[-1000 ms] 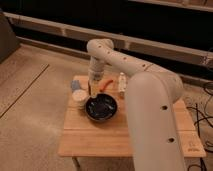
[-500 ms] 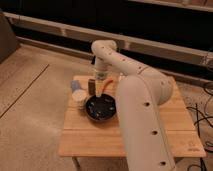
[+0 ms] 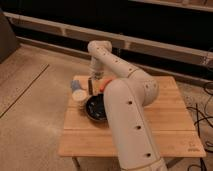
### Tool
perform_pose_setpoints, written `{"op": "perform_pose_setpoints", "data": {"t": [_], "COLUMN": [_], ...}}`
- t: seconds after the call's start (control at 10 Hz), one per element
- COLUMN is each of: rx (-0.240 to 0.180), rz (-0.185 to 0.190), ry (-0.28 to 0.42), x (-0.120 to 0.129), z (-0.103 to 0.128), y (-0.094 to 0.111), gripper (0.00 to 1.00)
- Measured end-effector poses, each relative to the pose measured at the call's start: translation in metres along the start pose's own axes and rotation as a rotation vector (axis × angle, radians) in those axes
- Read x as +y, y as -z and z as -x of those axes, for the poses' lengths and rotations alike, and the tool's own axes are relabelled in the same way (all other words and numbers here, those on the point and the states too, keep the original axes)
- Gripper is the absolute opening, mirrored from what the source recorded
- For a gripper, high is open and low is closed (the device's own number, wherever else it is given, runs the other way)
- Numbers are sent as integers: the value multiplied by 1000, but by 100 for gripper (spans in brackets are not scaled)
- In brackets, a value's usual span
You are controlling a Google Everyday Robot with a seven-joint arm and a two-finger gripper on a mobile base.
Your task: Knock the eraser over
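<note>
From my remote station, I see the gripper lowered over the far left part of the wooden desk; whether its jaws are open or closed, I cannot tell. Just below them stands a slim dark upright object, which I take to be the eraser, close to the jaws, though contact is unclear. Left of it sit a small blue item and a white cup. A dark bowl rests just in front. An orange item peeks out beside the arm, whose white bulk sweeps across the desk's middle from the foreground.
</note>
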Motion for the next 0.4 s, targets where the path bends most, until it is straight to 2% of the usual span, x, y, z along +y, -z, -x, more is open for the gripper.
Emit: {"op": "perform_pose_setpoints", "data": {"t": [0.4], "rx": [13], "rz": [-36], "ry": [20], "x": [-8], "z": [2], "y": [12], "gripper": [65]}}
